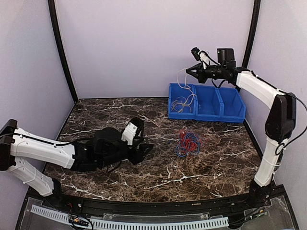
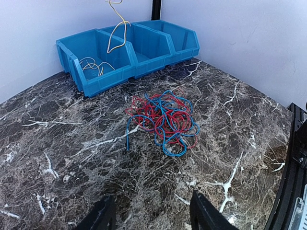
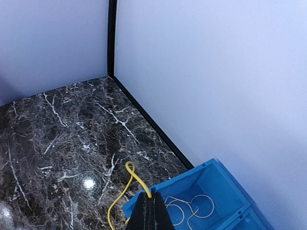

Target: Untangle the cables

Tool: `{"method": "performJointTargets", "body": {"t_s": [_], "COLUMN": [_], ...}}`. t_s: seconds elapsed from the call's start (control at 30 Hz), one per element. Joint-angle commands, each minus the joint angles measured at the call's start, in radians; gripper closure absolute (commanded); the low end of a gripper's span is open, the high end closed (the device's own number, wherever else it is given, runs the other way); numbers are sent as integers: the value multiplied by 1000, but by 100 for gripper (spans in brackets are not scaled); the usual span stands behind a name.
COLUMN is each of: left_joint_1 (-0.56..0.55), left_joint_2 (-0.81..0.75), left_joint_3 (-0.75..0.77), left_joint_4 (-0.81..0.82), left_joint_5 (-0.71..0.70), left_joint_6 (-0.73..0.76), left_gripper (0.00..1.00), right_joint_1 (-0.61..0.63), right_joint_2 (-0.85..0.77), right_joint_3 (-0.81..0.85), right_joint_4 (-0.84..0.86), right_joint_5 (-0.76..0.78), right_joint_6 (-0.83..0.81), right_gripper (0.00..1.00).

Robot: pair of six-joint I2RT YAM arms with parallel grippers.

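Right gripper [image 1: 188, 72] pinched shut on a thin yellow cable [image 1: 183, 82] above the blue plastic bins [image 1: 230, 108], upper right of the overhead view.

The red and blue cables [image 1: 187, 143] lie in a loose, loopy tangle on the glossy dark marble-patterned table [image 1: 120, 177], right of centre. The left gripper [image 1: 145, 149] sits low at centre-left. Only the left wrist view shows its fingers [image 2: 103, 215] spread with nothing between them, and the right wrist view shows the closed fingertips [image 3: 151, 208] clamping the cable's bend.

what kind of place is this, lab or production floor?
Probably a lab robot cell: plain enclosure walls, blue bins, and a robot's right hand gripping a yellow cable.
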Motion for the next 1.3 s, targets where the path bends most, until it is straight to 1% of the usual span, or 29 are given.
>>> {"method": "performJointTargets", "body": {"t_s": [0.0, 0.1, 0.2, 0.23, 0.27, 0.3, 0.37, 0.4, 0.43, 0.57, 0.67, 0.73, 0.83, 0.9, 0.93, 0.97, 1.0, 1.03, 1.1, 1.13, 1.27], "left_joint_1": [-5, -5, -5, -5, -5, -5, -5, -5, -5, -5, -5, -5, -5, -5, -5, -5, -5, -5, -4, -3, -2], "left_joint_2": [-88, -106, -112, -111, -110, -108, -105, -103, -101, -87, -70, -57, -30, -16, -15, -20, -25, -40, -57, -59, -44], "left_joint_3": [-21, -36, -41, -41, -41, -41, -37, -37, -39, -42, -35, -30, 0, 34, 46, 56, 52, 38, 31, 32, 85], "left_joint_4": [-72, -76, -94, -96, -100, -102, -108, -107, -103, -71, -57, -50, -65, -100, -120, -135, -122, -93, -77, -76, -141], "left_joint_5": [-39, -48, -56, -56, -53, -53, -49, -49, -50, -60, -65, -66, -88, -39, -6, 67, 95, 109, 86, 80, 57], "left_joint_6": [-19, -31, -46, -52, -55, -60, -64, -65, -65, -63, -55, -47, -51, -26, 8, 34, 71, 75, 66, 68, 55], "left_gripper": [45, 44, 44, 44, 44, 44, 44, 44, 44, 44, 43, 42, 39, 35, 35, 36, 39, 40, 35, 31, 26], "right_joint_1": [-9, -10, -9, -10, -10, -11, -9, -10, -10, -7, -6, -2, 16, 20, 21, 21, 21, 20, 21, 21, 21], "right_joint_2": [115, 229, 281, 293, 300, 304, 294, 280, 257, 118, 8, -69, -181, -236, -251, -259, -264, -267, -276, -279, -255], "right_joint_3": [92, 168, 192, 199, 203, 204, 204, 197, 183, 33, -85, -192, -358, -447, -480, -510, -535, -557, -596, -608, -598], "right_joint_4": [106, 89, 100, 98, 94, 89, 60, 41, 28, 40, 35, 33, -18, -81, -112, -137, -161, -176, -190, -190, -239], "right_joint_5": [104, 112, 126, 136, 152, 166, 168, 160, 148, 144, 152, 142, 124, 104, 99, 98, 98, 95, 93, 96, 122], "right_joint_6": [33, 42, 40, 36, 35, 35, 32, 28, 24, 9, -23, -59, -173, -253, -279, -297, -310, -320, -345, -352, -373], "right_gripper": [100, 100, 99, 97, 89, 77, 60, 56, 54, 46, 45, 46, 45, 44, 44, 44, 44, 43, 43, 43, 42]}}
